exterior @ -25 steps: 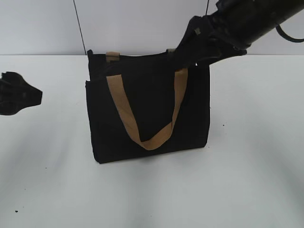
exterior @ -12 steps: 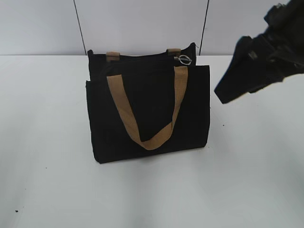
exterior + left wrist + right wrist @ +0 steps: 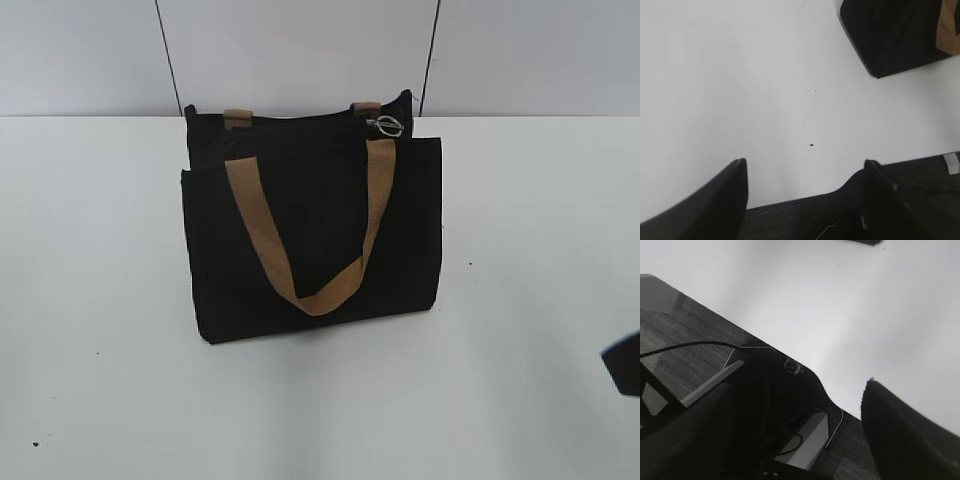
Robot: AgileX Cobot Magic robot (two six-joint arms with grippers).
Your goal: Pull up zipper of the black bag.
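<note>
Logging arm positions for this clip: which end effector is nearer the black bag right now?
Probably the left. The black bag shows at the top right of the left wrist view, beyond the open left end effector. The right end effector sits at the exterior view's lower right edge, well clear.

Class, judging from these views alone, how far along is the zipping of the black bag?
Looks done: the silver ring pull sits at the right end of the black fabric tote's top edge, by the tan webbing handle. In hand: nothing; the left gripper hangs open over bare white table, and the right gripper is off the bag. Left: apparently nothing.
</note>
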